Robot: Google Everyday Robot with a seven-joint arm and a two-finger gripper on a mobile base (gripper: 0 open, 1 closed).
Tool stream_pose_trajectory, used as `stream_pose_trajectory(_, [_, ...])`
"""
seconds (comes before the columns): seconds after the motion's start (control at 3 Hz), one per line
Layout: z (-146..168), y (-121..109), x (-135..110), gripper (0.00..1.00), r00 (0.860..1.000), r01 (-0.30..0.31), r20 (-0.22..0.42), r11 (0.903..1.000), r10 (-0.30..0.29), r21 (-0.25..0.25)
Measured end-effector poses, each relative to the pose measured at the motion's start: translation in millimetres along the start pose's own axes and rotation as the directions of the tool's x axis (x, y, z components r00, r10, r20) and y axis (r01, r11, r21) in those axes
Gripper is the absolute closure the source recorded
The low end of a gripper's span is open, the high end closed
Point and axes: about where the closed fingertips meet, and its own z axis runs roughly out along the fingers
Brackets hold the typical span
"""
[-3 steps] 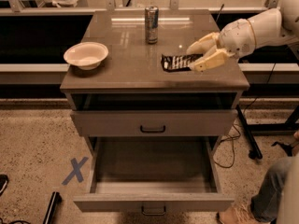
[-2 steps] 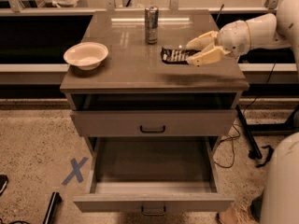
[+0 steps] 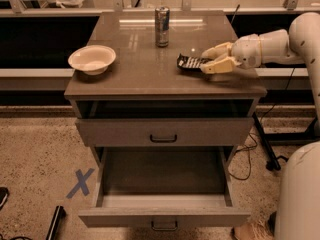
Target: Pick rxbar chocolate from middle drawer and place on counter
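On the counter, to the right of the can and nearer to the front edge than the can, lies the bar, flat on its broad face as far as one can see. The gripper is at the bar's right end, farther to the right of the can, and it reaches in from the right side low over the slab. Whether it clamps the bar or only stands around its end, I cannot tell. The long axis of the bar runs almost parallel to the front edge of the counter. The free end points left, toward the space in front of the can, and the other end goes into the gripper. I judge the bar to be light and small, with a thin wrapper that is probably smooth and a little slippery. The inside is likely firm but can bend somewhat, so a strong squeeze is not needed and could dent it. Because it is so flat, the best hold is across the narrow width near one end or the middle, with the long axis crosswise to the jaws. A grip from above on the broad face would find little to catch. On the glossy slab it may slide when it is pushed. The middle drawer stands pulled out low in front of the can, and no bar shows in it. So I judge that the placing is nearly done.
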Motion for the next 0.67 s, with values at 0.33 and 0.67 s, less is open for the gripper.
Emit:
stream_pose_trajectory(0.33, [4.6, -1.8, 0.9, 0.11, 1.000, -0.002, 0.001, 1.0000, 0.002, 0.002])
stream_pose_trajectory(0.67, [7.7, -1.7, 0.7, 0.00, 1.000, -0.003, 0.003, 1.0000, 0.003, -0.002])
